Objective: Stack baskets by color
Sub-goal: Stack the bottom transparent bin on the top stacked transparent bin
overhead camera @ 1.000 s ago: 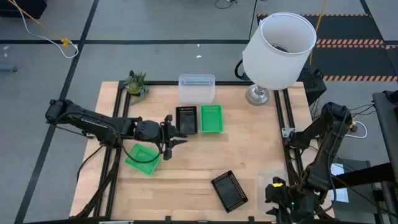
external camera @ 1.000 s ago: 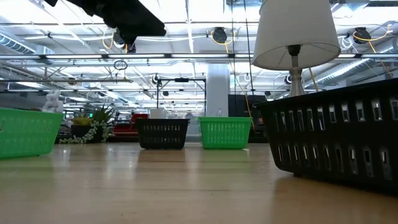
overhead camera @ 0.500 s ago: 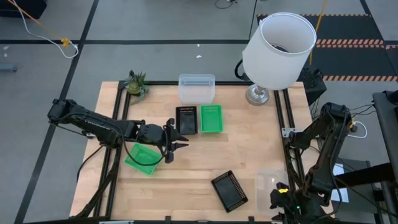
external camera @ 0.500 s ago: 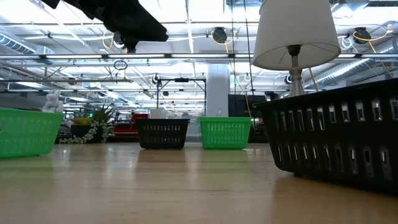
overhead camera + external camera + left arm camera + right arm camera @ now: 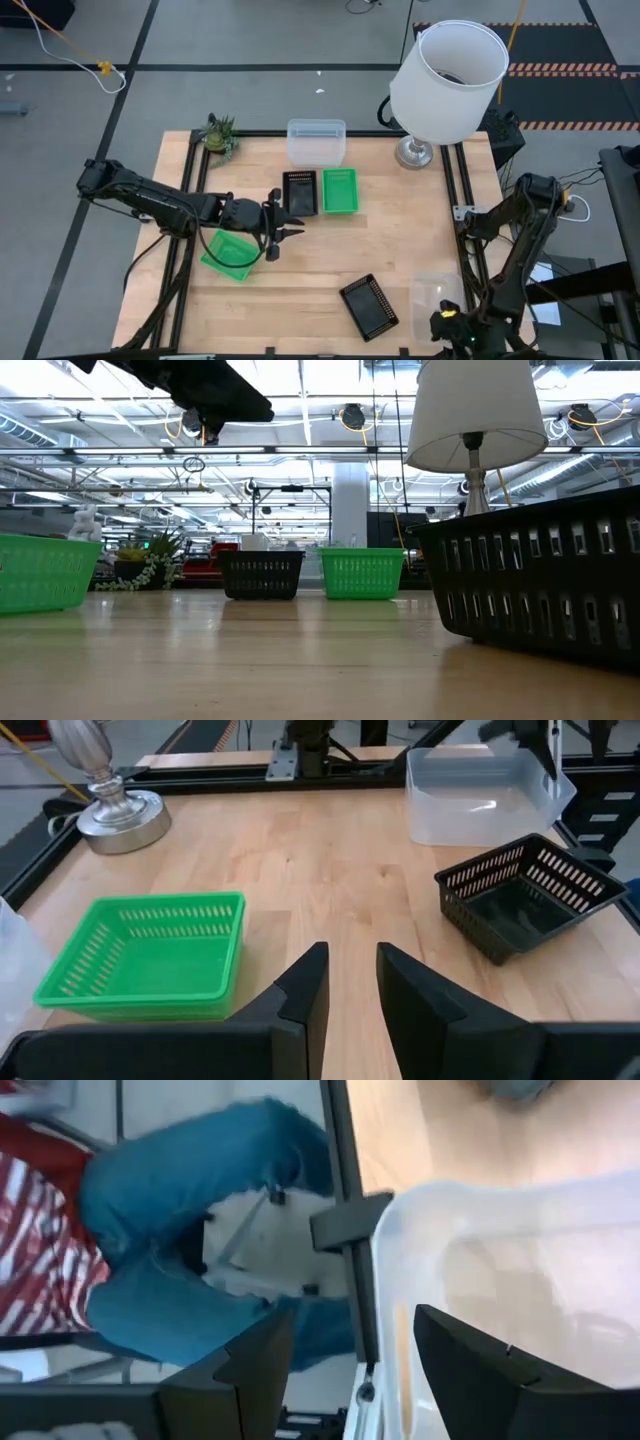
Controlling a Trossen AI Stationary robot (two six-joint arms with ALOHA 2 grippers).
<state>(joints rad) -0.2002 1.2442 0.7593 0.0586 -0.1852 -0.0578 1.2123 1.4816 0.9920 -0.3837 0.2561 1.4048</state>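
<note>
While the left tool (image 5: pixel 283 232), empty with fingers slightly parted, hovers at counter centre, a green basket (image 5: pixel 231 254) lies at its 7 o'clock. Right tool (image 5: pixel 447 322), half open, straddles the clear basket (image 5: pixel 437 293) wall; squeeze squarely before lifting.

The near black basket (image 5: pixel 540 585) runs off the low view's right edge; the green basket (image 5: pixel 45 572) is cut at its left; the lamp (image 5: pixel 478 430) loses its top
</note>
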